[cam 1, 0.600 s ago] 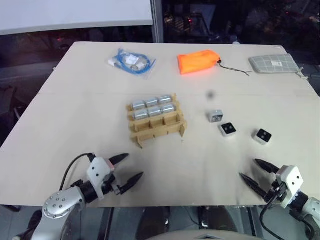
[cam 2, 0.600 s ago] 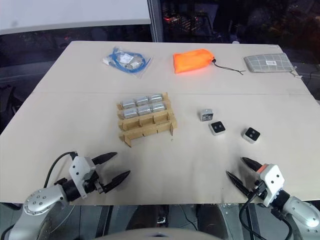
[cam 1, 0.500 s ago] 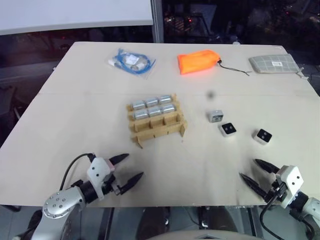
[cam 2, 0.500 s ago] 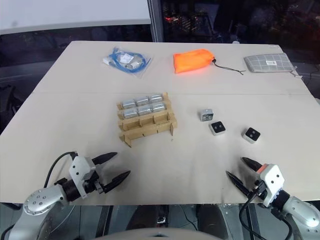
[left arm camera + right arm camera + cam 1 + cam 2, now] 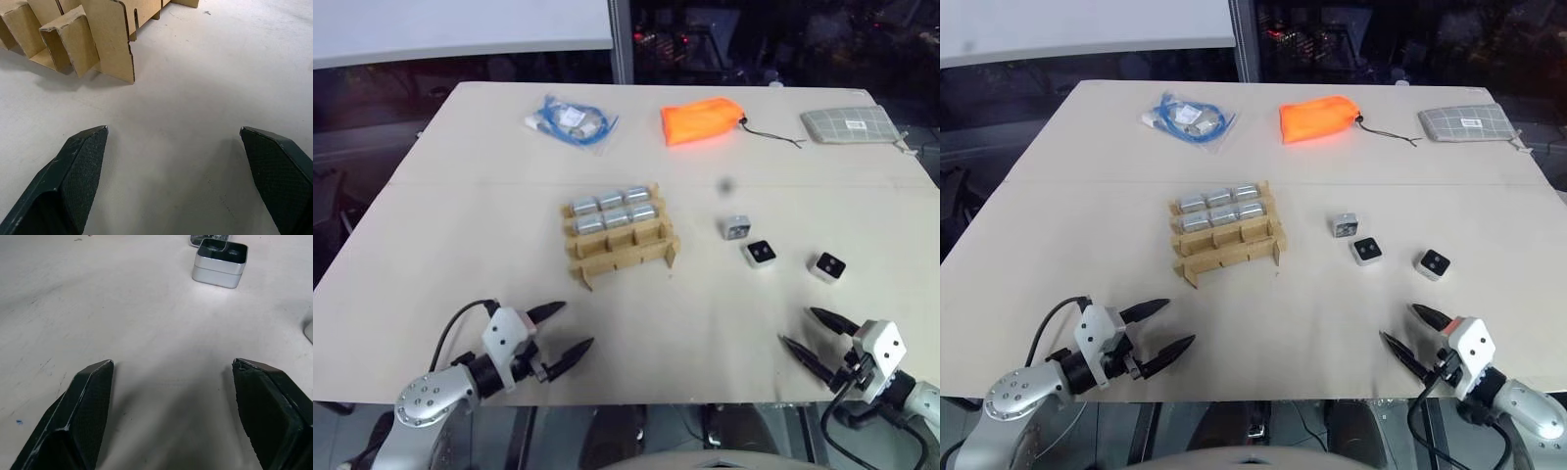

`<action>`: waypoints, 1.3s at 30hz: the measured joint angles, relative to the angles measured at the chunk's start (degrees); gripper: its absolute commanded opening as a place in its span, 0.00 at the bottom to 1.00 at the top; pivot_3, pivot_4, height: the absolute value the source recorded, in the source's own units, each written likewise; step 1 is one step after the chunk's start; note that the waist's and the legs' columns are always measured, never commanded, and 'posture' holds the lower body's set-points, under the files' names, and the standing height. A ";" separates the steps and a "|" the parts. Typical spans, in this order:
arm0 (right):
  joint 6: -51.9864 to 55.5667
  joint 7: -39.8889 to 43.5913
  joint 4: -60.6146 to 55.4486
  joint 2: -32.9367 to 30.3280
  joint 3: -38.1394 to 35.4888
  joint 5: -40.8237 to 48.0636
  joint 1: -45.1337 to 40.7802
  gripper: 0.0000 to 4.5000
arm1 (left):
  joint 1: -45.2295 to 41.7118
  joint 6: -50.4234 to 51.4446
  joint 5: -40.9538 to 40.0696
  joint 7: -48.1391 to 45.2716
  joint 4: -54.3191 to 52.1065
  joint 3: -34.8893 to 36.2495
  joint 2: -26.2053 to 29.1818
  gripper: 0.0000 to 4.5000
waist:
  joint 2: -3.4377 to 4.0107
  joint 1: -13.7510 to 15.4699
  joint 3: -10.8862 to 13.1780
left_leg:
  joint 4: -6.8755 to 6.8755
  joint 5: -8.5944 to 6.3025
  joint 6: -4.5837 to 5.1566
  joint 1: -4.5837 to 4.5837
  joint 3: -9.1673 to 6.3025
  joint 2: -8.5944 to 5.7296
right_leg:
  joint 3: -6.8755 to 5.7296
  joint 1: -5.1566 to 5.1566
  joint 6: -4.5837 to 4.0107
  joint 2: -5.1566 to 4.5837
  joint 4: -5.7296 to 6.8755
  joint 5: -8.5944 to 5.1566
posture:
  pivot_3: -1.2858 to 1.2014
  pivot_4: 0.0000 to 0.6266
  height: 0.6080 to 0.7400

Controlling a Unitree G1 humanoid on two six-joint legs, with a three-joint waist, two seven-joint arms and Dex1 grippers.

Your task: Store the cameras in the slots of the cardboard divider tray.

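Observation:
The cardboard divider tray [image 5: 625,260] sits mid-table. Several silver-grey cameras [image 5: 612,210] fill its two back rows, and the front row of slots is empty. Three loose cameras lie to its right: one on its side [image 5: 735,227], then two with black faces up [image 5: 760,253] [image 5: 828,265]. My left gripper [image 5: 574,325] hovers open near the table's front edge, in front of the tray's near corner [image 5: 73,39]. My right gripper [image 5: 798,327] is open at the front right, short of a loose camera [image 5: 220,263]. Both hold nothing.
Along the far edge lie a clear bag with a blue cable [image 5: 570,121], an orange pouch [image 5: 701,119] and a grey checked pouch [image 5: 850,125]. The table's front edge runs just under both grippers.

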 measured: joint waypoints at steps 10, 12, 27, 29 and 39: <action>0.11 0.12 0.35 -0.01 0.00 -0.04 -1.04 0.85 | -0.10 0.05 0.08 0.31 -0.22 -0.06 -0.02 1.00 | 0.00 0.00 0.00 | 0.00 0.00 0.00 0.00 0.00 0.00 | 0.00 0.00 0.00 0.00 0.00 0.00 | 0.52 0.24 1.00; 0.22 0.15 0.82 -0.10 0.00 -0.05 -1.74 0.85 | -0.13 0.10 0.08 0.48 -0.53 -0.17 -0.03 1.00 | 0.00 0.00 0.00 | 0.00 0.00 0.00 0.00 0.01 0.00 | 0.01 0.00 0.00 0.00 0.00 0.00 | 0.52 0.24 1.00; 2.60 -2.80 3.18 -0.43 -4.77 2.70 -6.77 0.85 | -2.41 6.09 -4.77 -2.37 -9.04 -0.40 3.00 1.00 | -0.03 0.05 0.01 | 0.00 0.01 0.00 0.00 0.02 -0.01 | 0.01 0.00 0.00 0.02 0.02 0.01 | 0.52 0.24 1.00; 3.17 -3.87 3.97 -0.45 -6.70 3.65 -8.64 0.85 | -5.04 9.26 -9.56 -4.04 -12.00 1.30 6.12 1.00 | -0.02 0.06 0.02 | 0.00 0.01 0.00 0.00 0.00 -0.01 | 0.01 0.00 -0.01 0.04 0.05 0.01 | 0.52 0.24 1.00; 9.74 -3.55 12.46 -7.00 -9.12 4.11 -16.85 0.85 | -17.40 21.05 -28.27 -18.75 -13.92 9.01 22.09 1.00 | 0.07 -0.15 0.07 | -0.13 0.02 0.01 0.06 0.21 -0.21 | 0.25 0.00 0.02 0.20 0.02 0.01 | 0.52 0.24 1.00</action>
